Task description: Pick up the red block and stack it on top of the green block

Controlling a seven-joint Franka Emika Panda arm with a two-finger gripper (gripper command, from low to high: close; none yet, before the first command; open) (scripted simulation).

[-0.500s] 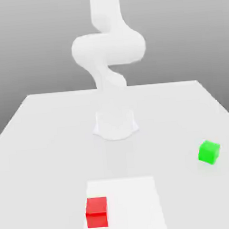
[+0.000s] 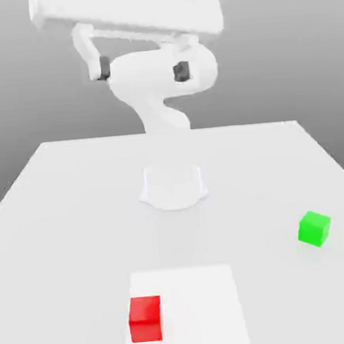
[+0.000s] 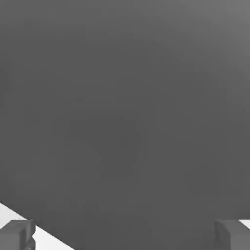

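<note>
Exterior view: we see the gripper (image 2: 140, 69) fully open and empty, high above the desk (image 2: 76, 213). The red block (image 2: 145, 318) sits near, left; the green block (image 2: 314, 229) lies well apart, right. We advise descending vertically, jaws straddling the red block squarely.

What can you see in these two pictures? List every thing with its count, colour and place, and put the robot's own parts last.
red block: one, bright red, on the white square at the near edge of the table, toward the exterior view's left.
green block: one, bright green, on the table toward the exterior view's right, apart from the red block.
white square: one, brighter white patch, near middle of the table.
table: one, pale grey-white.
arm: one, white, rising from its round base at the table's middle.
gripper: one, white with dark fingertips, open, high above the table, holding nothing.
</note>
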